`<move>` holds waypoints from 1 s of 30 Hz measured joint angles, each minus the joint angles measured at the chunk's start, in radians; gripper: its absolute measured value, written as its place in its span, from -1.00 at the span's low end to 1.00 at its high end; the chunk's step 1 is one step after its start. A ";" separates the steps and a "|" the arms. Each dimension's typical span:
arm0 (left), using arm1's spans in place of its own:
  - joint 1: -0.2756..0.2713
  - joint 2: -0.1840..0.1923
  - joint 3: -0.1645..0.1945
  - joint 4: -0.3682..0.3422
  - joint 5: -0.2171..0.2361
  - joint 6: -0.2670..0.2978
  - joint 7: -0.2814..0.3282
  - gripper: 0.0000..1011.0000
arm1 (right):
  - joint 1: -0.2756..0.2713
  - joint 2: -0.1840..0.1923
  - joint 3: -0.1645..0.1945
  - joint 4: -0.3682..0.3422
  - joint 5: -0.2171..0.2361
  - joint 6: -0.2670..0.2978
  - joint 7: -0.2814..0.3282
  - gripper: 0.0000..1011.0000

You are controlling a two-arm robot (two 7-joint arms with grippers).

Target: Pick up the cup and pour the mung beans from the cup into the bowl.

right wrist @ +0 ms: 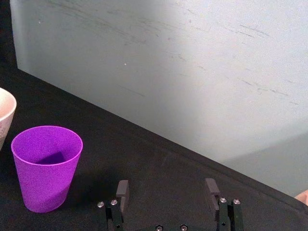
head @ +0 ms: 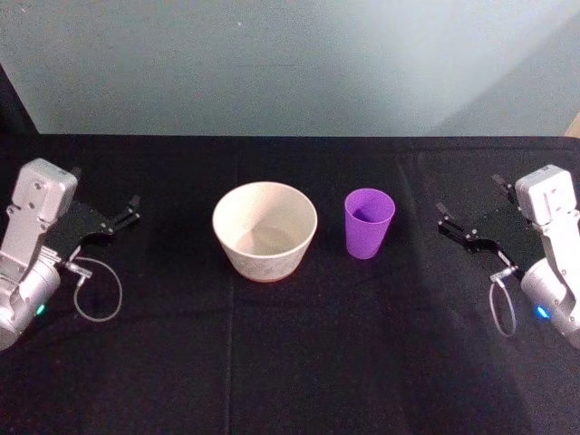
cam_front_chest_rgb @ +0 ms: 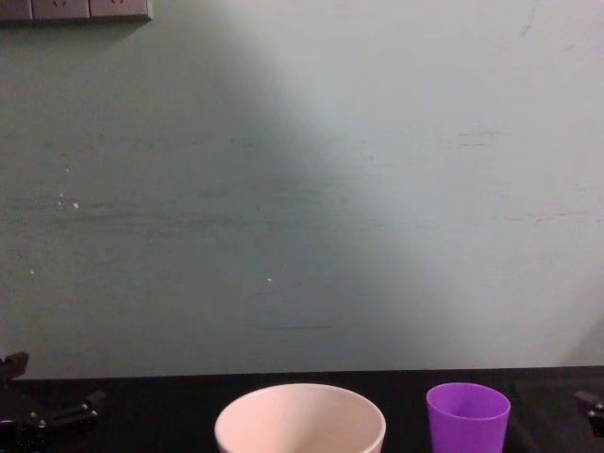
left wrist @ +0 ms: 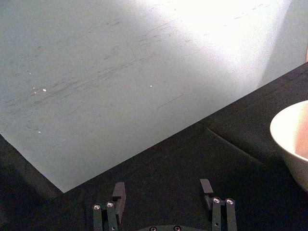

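Observation:
The purple cup stands upright on the black table, just right of the cream-white bowl; a small gap separates them. I cannot see mung beans in the cup from these views. Seen from the chest, the bowl and cup sit side by side at the bottom edge. My right gripper rests open at the table's right side, well clear of the cup. My left gripper rests open at the far left, away from the bowl. Both pairs of fingers hold nothing.
A black cloth covers the table up to a pale green wall close behind. Wide free cloth lies in front of the bowl and cup. Wall sockets sit high on the wall.

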 joint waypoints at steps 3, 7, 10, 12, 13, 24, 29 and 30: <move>0.000 0.000 0.000 0.000 0.000 0.000 0.000 0.98 | 0.000 0.000 0.000 0.000 0.000 0.000 0.000 0.98; 0.000 0.000 0.000 0.000 0.000 0.000 0.000 0.98 | 0.000 0.000 0.000 0.000 0.000 0.000 0.000 0.98; 0.000 0.000 0.000 0.000 0.000 0.000 0.000 0.98 | 0.000 0.000 0.000 0.000 0.000 0.000 0.000 0.98; 0.000 0.000 0.000 0.000 0.000 0.000 0.000 0.98 | 0.000 0.000 0.000 0.000 0.000 0.000 0.000 0.98; 0.000 0.000 0.000 0.000 0.000 0.000 0.000 0.98 | 0.000 0.000 0.000 0.000 0.000 0.000 0.000 0.98; 0.000 0.000 0.000 0.000 0.000 0.000 0.000 0.98 | 0.000 0.000 0.000 0.000 0.000 0.000 0.000 0.98; 0.000 0.000 0.000 0.000 0.000 0.000 0.000 0.98 | 0.000 0.000 0.000 0.000 0.000 0.000 0.000 0.98; 0.000 0.000 0.000 0.000 0.000 0.000 0.000 0.98 | 0.000 0.000 0.000 0.000 0.000 0.000 0.000 0.98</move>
